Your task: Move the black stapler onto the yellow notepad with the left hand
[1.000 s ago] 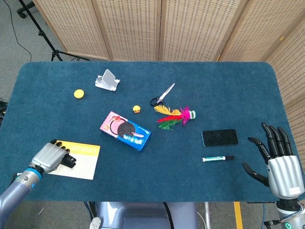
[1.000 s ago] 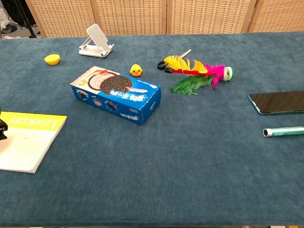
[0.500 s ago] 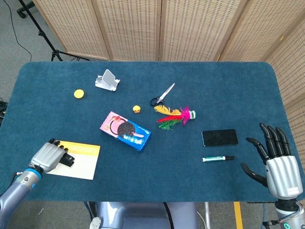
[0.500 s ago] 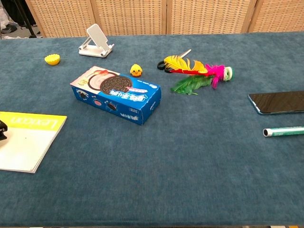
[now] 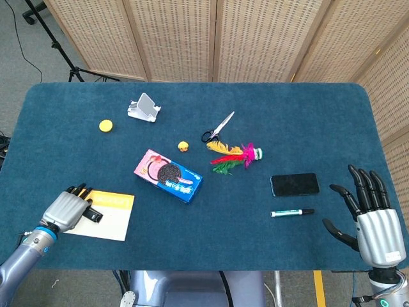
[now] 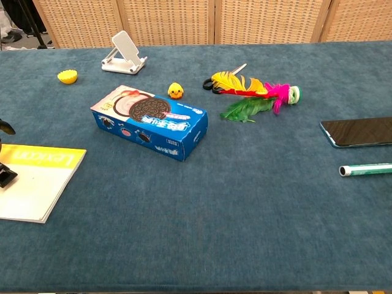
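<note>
The black stapler point(image 5: 94, 215) lies on the left part of the yellow notepad point(image 5: 112, 216), near the table's front left corner. My left hand point(image 5: 64, 210) is right beside it on the left, with its fingers point(image 5: 80, 190) stretched out and lifted off the stapler. The chest view shows only the stapler's end point(image 6: 6, 176) on the notepad point(image 6: 40, 184) and one dark fingertip point(image 6: 5, 127) above it at the frame's left edge. My right hand point(image 5: 377, 224) hovers open at the front right, holding nothing.
A cookie box point(image 5: 168, 175) lies right of the notepad. Further back are a white phone stand point(image 5: 144, 107), a yellow cap point(image 5: 105, 125), a small yellow duck point(image 5: 183, 146), scissors point(image 5: 218, 127) and a feather toy point(image 5: 233, 158). A phone point(image 5: 294, 185) and a marker point(image 5: 292, 212) lie at right.
My left hand's fingers have uncurled and lifted away from the stapler, which now lies free on the notepad. The right hand has barely moved.
</note>
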You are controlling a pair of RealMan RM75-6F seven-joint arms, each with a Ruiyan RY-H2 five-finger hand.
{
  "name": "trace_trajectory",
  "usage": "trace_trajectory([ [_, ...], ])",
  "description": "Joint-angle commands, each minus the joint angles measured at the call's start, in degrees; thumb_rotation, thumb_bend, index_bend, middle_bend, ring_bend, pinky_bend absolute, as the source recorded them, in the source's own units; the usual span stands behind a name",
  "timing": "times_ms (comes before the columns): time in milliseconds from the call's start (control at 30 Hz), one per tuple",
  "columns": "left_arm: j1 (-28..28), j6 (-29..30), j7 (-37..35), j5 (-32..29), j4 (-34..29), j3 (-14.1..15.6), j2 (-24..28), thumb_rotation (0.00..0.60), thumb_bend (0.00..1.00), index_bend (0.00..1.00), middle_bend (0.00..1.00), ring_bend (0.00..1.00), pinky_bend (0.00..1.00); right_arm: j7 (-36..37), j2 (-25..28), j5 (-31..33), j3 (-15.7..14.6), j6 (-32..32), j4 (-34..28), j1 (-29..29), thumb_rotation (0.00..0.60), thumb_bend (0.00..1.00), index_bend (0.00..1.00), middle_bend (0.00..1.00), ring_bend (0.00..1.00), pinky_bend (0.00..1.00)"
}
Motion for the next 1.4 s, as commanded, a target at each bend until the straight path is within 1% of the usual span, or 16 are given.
trace_trajectory([
  [33, 0.11, 0.31, -0.63, 0.35, -0.79, -0.25, 0.68, 0.600, 0.47, 0.36, 0.08, 0.01, 0.19, 0.03, -0.05, -0.06, 0.03, 0.01, 0.04, -0.01, 0.600, 0.21, 0.26, 0.03, 0.00, 0.03],
  [100, -0.04, 0.04, -1.54, 0.19, -2.29, -0.52, 2.01, 0.600, 0.43, 0.33, 0.02, 0.00, 0.15, 0.03, -0.11, -0.10, 0.10, 0.11, 0.09, -0.04, 0.600, 0.21, 0.26, 0.03, 0.00, 0.03],
  [167, -0.47, -0.92, -2.47, -0.15, -4.05, -0.64, 3.75, 0.600, 0.41, 0.29, 0.00, 0.00, 0.13, 0.05, -0.17, -0.05, 0.15, 0.14, 0.14, -0.07, 0.600, 0.21, 0.26, 0.03, 0.00, 0.03],
  [233, -1.17, -2.36, -4.08, -0.76, -6.51, -0.96, 6.34, 0.600, 0.39, 0.22, 0.00, 0.00, 0.12, 0.08, -0.22, 0.01, 0.23, 0.15, 0.21, -0.07, 0.600, 0.21, 0.26, 0.03, 0.00, 0.03],
  [300, -1.68, -3.41, -4.80, -0.96, -7.66, -1.02, 7.99, 0.600, 0.36, 0.12, 0.00, 0.00, 0.08, 0.13, -0.25, -0.01, 0.27, 0.17, 0.20, -0.07, 0.600, 0.21, 0.26, 0.03, 0.00, 0.03],
  [333, -2.31, -4.52, -4.86, -1.22, -8.36, -0.93, 9.52, 0.600, 0.36, 0.10, 0.00, 0.00, 0.08, 0.13, -0.27, -0.09, 0.29, 0.20, 0.19, -0.07, 0.600, 0.21, 0.26, 0.03, 0.00, 0.03],
  [400, -2.95, -5.42, -5.06, -1.47, -9.12, -1.06, 11.01, 0.600, 0.34, 0.04, 0.00, 0.00, 0.06, 0.10, -0.33, -0.25, 0.34, 0.29, 0.19, -0.08, 0.600, 0.21, 0.26, 0.03, 0.00, 0.03],
  [467, -2.91, -5.31, -6.51, -1.28, -9.88, -1.59, 11.84, 0.600, 0.32, 0.01, 0.00, 0.00, 0.04, 0.12, -0.36, -0.30, 0.37, 0.33, 0.16, -0.11, 0.600, 0.21, 0.26, 0.03, 0.00, 0.03],
  [567, -1.97, -3.29, -10.94, 0.46, -11.41, -3.25, 13.41, 0.600, 0.28, 0.00, 0.00, 0.00, 0.01, 0.23, -0.39, -0.28, 0.45, 0.41, 0.10, -0.14, 0.600, 0.21, 0.26, 0.03, 0.00, 0.03],
  [700, -0.09, 0.32, -17.54, 4.69, -13.55, -5.13, 16.15, 0.600, 0.23, 0.00, 0.00, 0.00, 0.00, 0.17, -0.29, -0.30, 0.26, -0.04, 0.10, -0.09, 0.600, 0.21, 0.26, 0.03, 0.00, 0.03],
  [800, 2.26, 4.07, -22.45, 8.72, -15.47, -5.81, 18.19, 0.600, 0.22, 0.00, 0.00, 0.00, 0.00, -0.17, -0.10, 0.00, 0.06, -0.83, -0.13, 0.02, 0.600, 0.21, 0.26, 0.02, 0.00, 0.02],
  [867, 3.97, 7.04, -24.51, 10.97, -16.24, -6.10, 18.36, 0.600, 0.22, 0.00, 0.00, 0.00, 0.00, -0.44, 0.13, 0.36, -0.03, -1.42, -0.53, 0.10, 0.600, 0.21, 0.26, 0.01, 0.00, 0.02],
  [1000, 6.87, 11.41, -25.53, 13.53, -17.07, -5.85, 17.75, 0.600, 0.21, 0.00, 0.00, 0.00, 0.00, -0.86, 0.29, 0.81, -0.01, -2.24, -1.11, 0.36, 0.600, 0.21, 0.26, 0.01, 0.00, 0.02],
  [1133, 10.17, 16.14, -23.80, 14.57, -18.62, -5.32, 16.85, 0.600, 0.21, 0.00, 0.00, 0.00, 0.00, -1.53, -0.12, 1.04, -0.14, -3.35, -1.05, 0.79, 0.600, 0.21, 0.26, 0.01, 0.00, 0.02],
  [1233, 12.67, 20.45, -23.26, 15.60, -19.67, -5.50, 15.93, 0.600, 0.21, 0.00, 0.00, 0.00, 0.00, -2.01, -0.70, 1.27, -0.24, -4.16, -0.75, 1.13, 0.600, 0.21, 0.26, 0.01, 0.00, 0.02],
  [1400, 15.10, 25.05, -21.39, 17.85, -19.99, -5.87, 15.66, 0.600, 0.21, 0.00, 0.00, 0.00, 0.00, -2.34, -1.59, 1.77, -0.31, -5.24, -0.04, 1.63, 0.600, 0.21, 0.26, 0.01, 0.00, 0.02],
])
